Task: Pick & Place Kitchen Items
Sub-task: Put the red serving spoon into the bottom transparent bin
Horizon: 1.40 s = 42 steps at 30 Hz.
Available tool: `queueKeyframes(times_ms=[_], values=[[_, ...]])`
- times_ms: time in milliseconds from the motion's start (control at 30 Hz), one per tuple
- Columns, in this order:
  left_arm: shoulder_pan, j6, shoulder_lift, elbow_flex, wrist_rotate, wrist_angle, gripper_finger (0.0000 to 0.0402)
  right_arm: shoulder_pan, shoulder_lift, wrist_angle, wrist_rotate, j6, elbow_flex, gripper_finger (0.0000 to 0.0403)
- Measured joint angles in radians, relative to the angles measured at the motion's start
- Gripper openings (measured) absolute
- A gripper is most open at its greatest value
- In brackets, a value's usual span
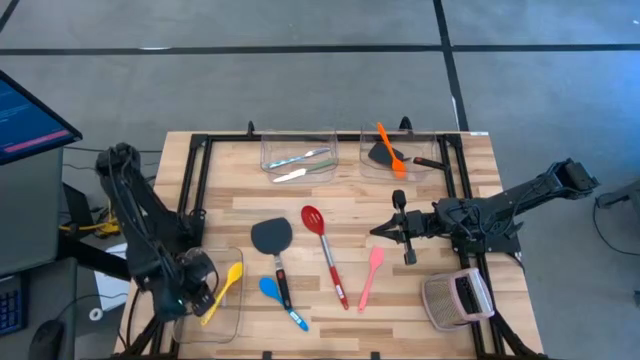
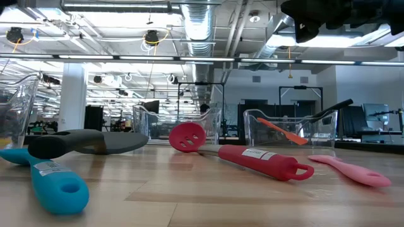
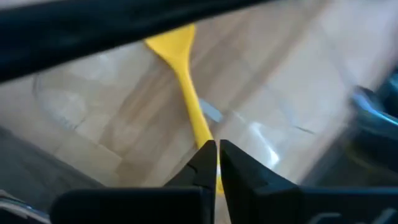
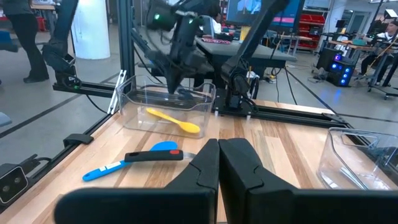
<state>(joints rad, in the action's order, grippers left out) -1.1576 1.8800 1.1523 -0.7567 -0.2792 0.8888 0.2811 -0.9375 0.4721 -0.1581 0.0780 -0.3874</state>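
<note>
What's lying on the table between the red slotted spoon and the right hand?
Only the pink spatula lies between the red slotted spoon and the right hand, toward the table's near edge. The rest is bare wood; the high view shows it.

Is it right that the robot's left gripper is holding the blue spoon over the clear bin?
Not quite: it's over the clear bin, but holding nothing. The left wrist view shows the left gripper shut above the yellow spoon in the clear bin. In the high view, the blue spoon lies loose on the table.
</note>
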Motion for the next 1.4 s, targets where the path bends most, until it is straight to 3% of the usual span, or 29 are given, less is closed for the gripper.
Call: queueKeyframes(times_ms=[167, 433, 667, 833, 1133, 1400], values=[[0.014, -0.175, -0.138, 0.000, -0.040, 0.002, 0.0003, 0.000, 0.000, 0.000, 0.000, 0.000, 0.000, 0.0000], [0.035, -0.390, -0.305, -0.001, -0.234, -0.002, 0.0003, 0.000, 0.000, 0.000, 0.000, 0.000, 0.000, 0.0000], [0.070, -0.540, -0.346, -0.001, -0.384, -0.030, 0.0003, 0.000, 0.000, 0.000, 0.000, 0.000, 0.000, 0.0000], [0.139, -0.756, -0.346, -0.001, -0.448, -0.130, 0.0003, -0.002, 0.000, 0.000, 0.000, 0.000, 0.000, 0.0000], [0.325, -1.285, -0.342, -0.001, -0.464, -0.398, 0.0003, -0.018, 0.000, 0.000, -0.001, 0.000, 0.000, 0.0000], [0.499, -1.454, -0.291, -0.001, -0.425, -0.405, 0.0003, -0.021, 0.000, 0.000, -0.002, 0.000, 0.000, 0.0000]])
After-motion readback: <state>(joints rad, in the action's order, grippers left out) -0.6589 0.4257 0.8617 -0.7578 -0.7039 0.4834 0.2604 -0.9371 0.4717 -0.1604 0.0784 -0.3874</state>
